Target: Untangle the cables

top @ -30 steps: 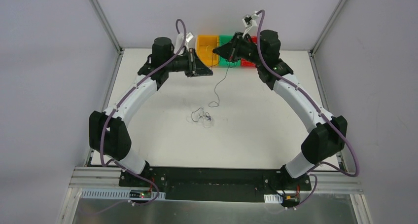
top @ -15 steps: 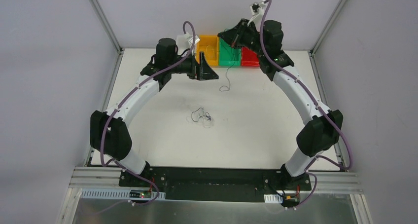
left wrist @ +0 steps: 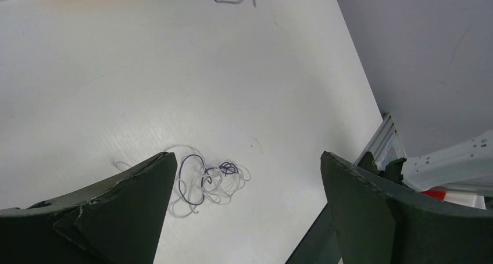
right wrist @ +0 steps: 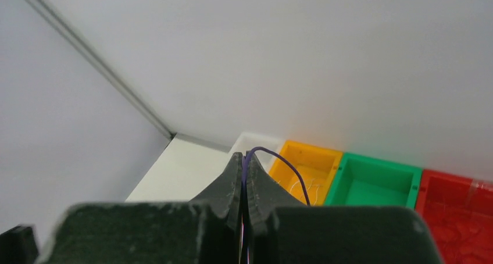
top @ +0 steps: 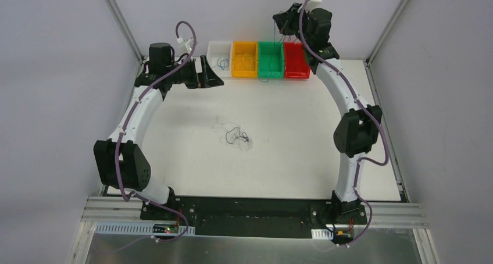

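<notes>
Sorting step, I judge. Your right gripper (right wrist: pixel 245 159), upper right, pinches one blue cable (right wrist: pixel 289 168) above the bins (top: pixel 257 60). Left gripper (left wrist: pixel 247 156) gapes wide with nothing in it. The tangle (top: pixel 235 137) lies mid-frame. Next: lower the cable into a bin and release.

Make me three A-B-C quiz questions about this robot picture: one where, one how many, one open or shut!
1. Where is the tangle of cables? A mid-table; B on the wall; C on an arm.
2. How many bins stand in the row? A two; B six; C four.
3. The right end effector is: A wide open; B shut on a thin cable; C shut on nothing.
Answers: A, loops lie on the tabletop; C, white, orange, green, red; B, the cable is pinched in it.
</notes>
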Available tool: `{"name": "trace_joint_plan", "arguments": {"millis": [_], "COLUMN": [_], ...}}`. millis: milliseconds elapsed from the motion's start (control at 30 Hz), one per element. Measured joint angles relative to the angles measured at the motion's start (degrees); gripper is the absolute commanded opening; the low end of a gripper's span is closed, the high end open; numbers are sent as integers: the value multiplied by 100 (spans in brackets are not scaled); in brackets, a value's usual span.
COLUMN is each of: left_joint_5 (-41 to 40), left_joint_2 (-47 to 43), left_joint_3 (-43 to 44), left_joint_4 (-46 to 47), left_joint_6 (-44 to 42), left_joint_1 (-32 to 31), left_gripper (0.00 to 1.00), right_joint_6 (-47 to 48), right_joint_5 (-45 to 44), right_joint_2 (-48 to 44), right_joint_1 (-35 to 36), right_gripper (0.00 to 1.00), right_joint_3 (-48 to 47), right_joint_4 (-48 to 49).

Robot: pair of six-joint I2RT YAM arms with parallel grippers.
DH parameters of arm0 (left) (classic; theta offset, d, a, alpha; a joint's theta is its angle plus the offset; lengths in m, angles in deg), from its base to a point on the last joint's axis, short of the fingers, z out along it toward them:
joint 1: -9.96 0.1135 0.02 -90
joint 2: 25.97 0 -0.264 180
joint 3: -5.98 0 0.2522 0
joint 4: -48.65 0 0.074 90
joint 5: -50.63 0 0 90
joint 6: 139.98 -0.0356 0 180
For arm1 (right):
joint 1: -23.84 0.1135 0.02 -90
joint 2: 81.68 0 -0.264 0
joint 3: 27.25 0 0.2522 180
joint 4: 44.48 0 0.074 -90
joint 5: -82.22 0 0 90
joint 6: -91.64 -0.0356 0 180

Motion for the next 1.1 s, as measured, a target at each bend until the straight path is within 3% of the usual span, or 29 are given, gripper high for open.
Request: {"name": "trace_joint_plan", "arguments": {"millis": [367, 567, 1000, 1100], "left_joint_5": [-42, -72, -184, -184], "left_joint_2": [-48, 83, 455, 507], "left_joint_3": [0, 37, 315, 402], "left_joint_4": [-339, -413, -680, -756], "left_joint_6": [-258, -302, -341, -341], "left_joint_1": [68, 146, 332, 345], "left_gripper": [99, 99, 99, 99], "right_joint_6": [455, 992, 1060, 1036], "right_joint_5": [-306, -304, -328, -352], "right_joint_2": [2516, 3023, 3906, 3998], "right_joint_1": [-205, -199, -181, -166], "right_gripper": [0, 0, 0, 11], "right_joint_3": [-2848, -2924, -2942, -2942], "right_joint_4": [527, 1147, 1491, 1502]}}
